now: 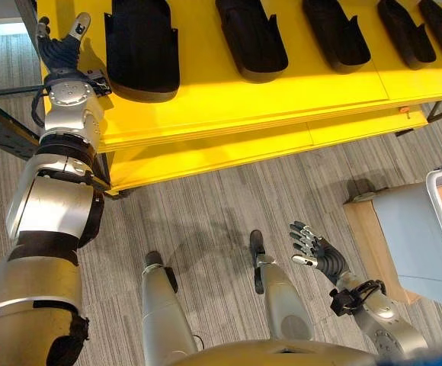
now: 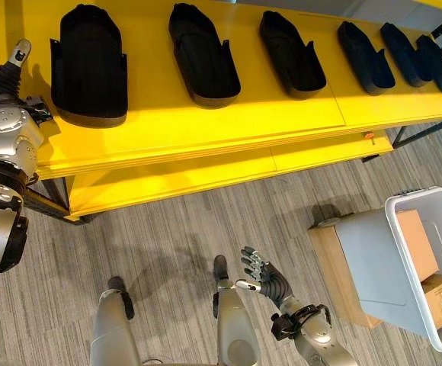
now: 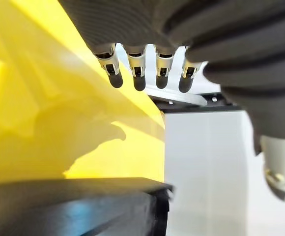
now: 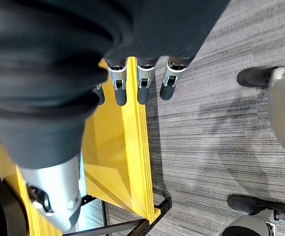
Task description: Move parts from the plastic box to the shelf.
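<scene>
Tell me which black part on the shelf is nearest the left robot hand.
The widest black part, at the row's left end, beside the left robot hand; the others sit further right.

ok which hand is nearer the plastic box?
Right. The right hand hangs open over the floor, just left of the plastic box. The left hand is at the shelf's far left end.

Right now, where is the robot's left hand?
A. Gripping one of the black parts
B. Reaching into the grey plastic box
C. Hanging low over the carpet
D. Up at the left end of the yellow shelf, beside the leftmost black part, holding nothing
D: the left hand is at the left end of the yellow shelf, fingers relaxed and empty, next to the leftmost black part; the plastic box sits far to the right.
</scene>
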Available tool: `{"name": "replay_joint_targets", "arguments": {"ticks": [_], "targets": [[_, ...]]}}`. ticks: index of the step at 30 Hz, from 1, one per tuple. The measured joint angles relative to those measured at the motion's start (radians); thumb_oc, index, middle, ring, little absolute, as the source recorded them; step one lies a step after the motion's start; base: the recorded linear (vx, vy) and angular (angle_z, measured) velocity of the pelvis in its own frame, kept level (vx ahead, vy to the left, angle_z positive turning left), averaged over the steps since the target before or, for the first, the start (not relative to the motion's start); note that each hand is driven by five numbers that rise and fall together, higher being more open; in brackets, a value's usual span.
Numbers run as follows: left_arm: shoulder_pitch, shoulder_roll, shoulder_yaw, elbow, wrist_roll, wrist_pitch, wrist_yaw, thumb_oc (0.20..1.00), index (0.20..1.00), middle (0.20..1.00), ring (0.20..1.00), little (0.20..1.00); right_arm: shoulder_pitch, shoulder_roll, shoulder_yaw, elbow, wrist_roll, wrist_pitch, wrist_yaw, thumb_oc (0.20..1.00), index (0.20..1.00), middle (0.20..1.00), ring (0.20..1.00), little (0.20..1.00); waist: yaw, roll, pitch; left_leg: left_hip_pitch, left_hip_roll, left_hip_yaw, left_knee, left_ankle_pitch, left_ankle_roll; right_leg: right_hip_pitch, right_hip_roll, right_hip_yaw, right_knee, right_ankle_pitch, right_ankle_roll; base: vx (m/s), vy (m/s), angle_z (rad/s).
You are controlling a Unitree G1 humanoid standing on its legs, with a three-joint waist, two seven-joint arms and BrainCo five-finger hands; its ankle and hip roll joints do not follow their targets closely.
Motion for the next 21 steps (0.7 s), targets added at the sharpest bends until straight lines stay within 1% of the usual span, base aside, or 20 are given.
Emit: {"name": "replay_joint_targets", "arguments": {"ticks": [1,6,8,11,13,16,21], "targets": [[0.000,0.000,0.001,0.000,-0.009,0.000,0.000,1.000,1.000,1.000,1.000,1.000,-0.005,0.000,0.000,-0.001,0.000,0.000,-0.001,1.000,1.000,1.000,1.000,1.000,-0.002,0.000,0.000,0.001,-0.001,-0.001,0.001,0.000,0.000,0.006,0.000,-0.001,-0.007,0.009,0.005,0.01,-0.006,0.04],[0.000,-0.001,0.002,-0.002,-0.045,-0.004,-0.006,1.000,1.000,1.000,1.000,1.000,-0.009,0.001,0.000,-0.001,0.000,0.000,-0.002,1.000,1.000,1.000,1.000,1.000,0.006,0.000,0.000,0.026,-0.003,-0.005,-0.002,-0.001,0.000,0.036,-0.001,-0.009,-0.012,0.008,0.003,0.00,-0.005,0.03],[0.000,-0.001,-0.001,-0.021,-0.045,-0.008,-0.009,1.000,1.000,1.000,1.000,1.000,-0.009,0.001,-0.001,-0.001,-0.001,0.000,-0.002,1.000,1.000,1.000,1.000,1.000,0.011,0.001,0.000,0.046,-0.009,-0.009,-0.004,-0.002,0.001,0.068,-0.006,-0.014,-0.029,0.002,-0.010,0.00,-0.009,0.06],[0.001,-0.006,-0.001,-0.022,-0.045,-0.017,-0.029,1.000,1.000,1.000,1.000,1.000,-0.009,0.000,-0.007,0.000,-0.001,0.000,-0.001,1.000,1.000,1.000,1.000,1.000,0.009,0.007,0.002,0.050,-0.020,-0.002,-0.007,-0.005,0.017,0.078,-0.020,-0.015,-0.047,0.006,-0.015,-0.01,-0.004,0.05],[0.001,-0.019,-0.001,-0.022,-0.044,-0.024,-0.038,1.000,1.000,1.000,1.000,1.000,-0.008,0.000,-0.007,0.000,-0.001,0.000,0.000,1.000,1.000,1.000,1.000,1.000,0.011,0.008,0.002,0.054,-0.025,-0.002,-0.008,-0.003,0.014,0.086,-0.022,-0.016,-0.053,0.008,-0.014,-0.01,-0.008,0.05],[0.021,-0.050,-0.001,-0.022,-0.044,-0.025,-0.045,1.000,1.000,1.000,1.000,1.000,-0.010,0.000,-0.007,0.000,-0.001,0.000,0.000,1.000,1.000,1.000,1.000,1.000,0.012,0.010,0.003,0.066,-0.027,-0.002,-0.016,0.003,0.012,0.093,-0.022,-0.016,-0.048,0.021,0.003,0.00,0.000,0.00],[0.052,-0.082,0.002,-0.022,-0.040,-0.026,-0.050,1.000,1.000,1.000,1.000,1.000,-0.009,-0.001,-0.007,0.000,-0.001,0.000,0.001,1.000,1.000,1.000,1.000,1.000,0.010,0.012,0.004,0.083,-0.027,-0.002,-0.026,0.004,0.009,0.104,-0.022,-0.015,-0.047,0.015,-0.007,0.00,0.000,0.00]]}}
